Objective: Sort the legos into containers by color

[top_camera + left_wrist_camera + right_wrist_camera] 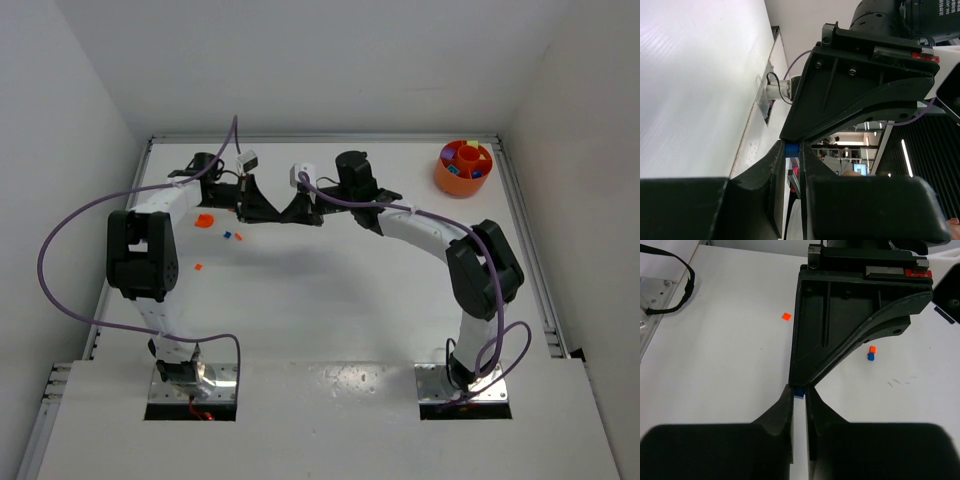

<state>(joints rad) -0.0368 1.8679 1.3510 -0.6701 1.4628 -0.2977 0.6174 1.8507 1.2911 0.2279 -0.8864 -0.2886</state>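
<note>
My two grippers meet tip to tip above the middle of the table. A tiny blue lego (791, 149) sits pinched between the fingertips of my left gripper (277, 216). In the right wrist view the same blue lego (799, 392) lies just beyond the tips of my right gripper (288, 216), whose jaws are closed and empty. Loose legos lie on the table to the left: an orange-red one (205, 221), a small blue and orange pair (238, 237), and another orange bit (198, 267). The orange container (464, 167) stands at the far right, with coloured bits inside.
Purple cables loop off both arms. A raised rail (530, 250) runs along the table's right edge. A black strap (675, 285) lies near the table's border in the right wrist view.
</note>
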